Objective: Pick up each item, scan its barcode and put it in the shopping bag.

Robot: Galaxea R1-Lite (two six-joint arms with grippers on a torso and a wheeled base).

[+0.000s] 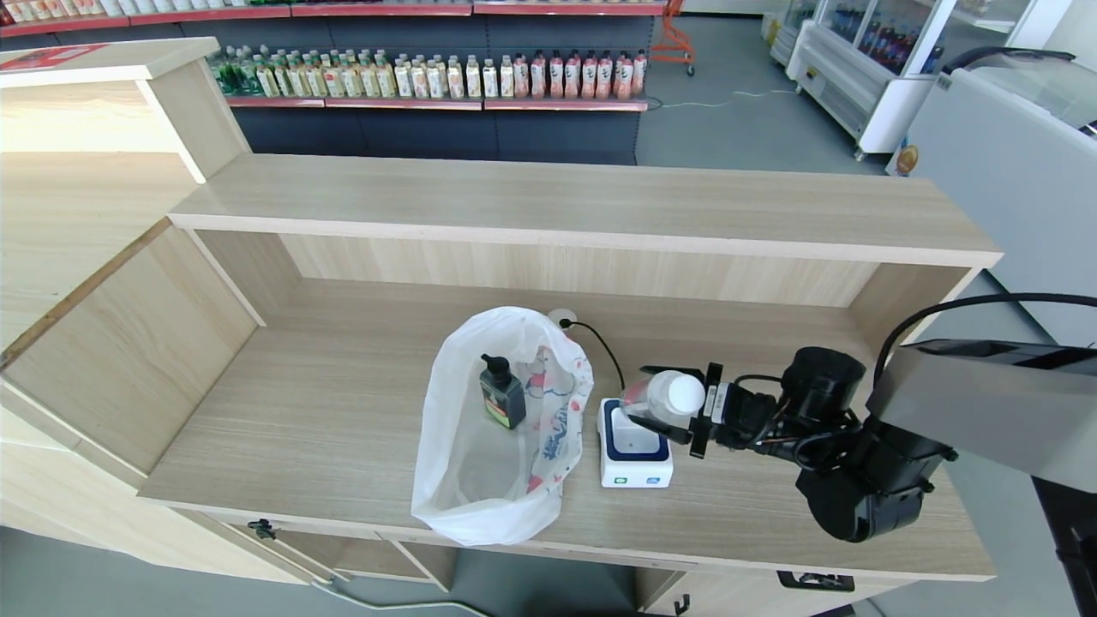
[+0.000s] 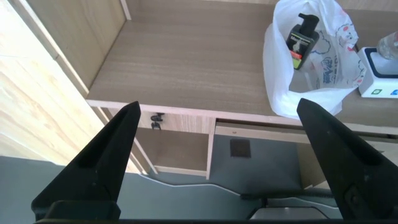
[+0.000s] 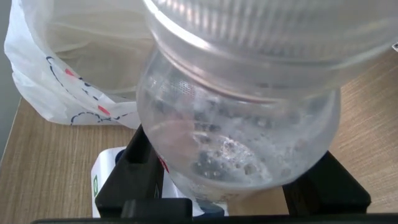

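The right gripper is clamped on the clear plastic bottle with a white cap, over the white, blue-topped scanner beside the white plastic shopping bag. Expect a smooth, slippery, slightly yielding wall, so grip the round body firmly without crushing it. The left gripper has its jaws wide apart and empty.

Pale wood table, raised ledge along its far side; beyond it a shelf of drink bottles, grey floor, glass-door coolers at right.
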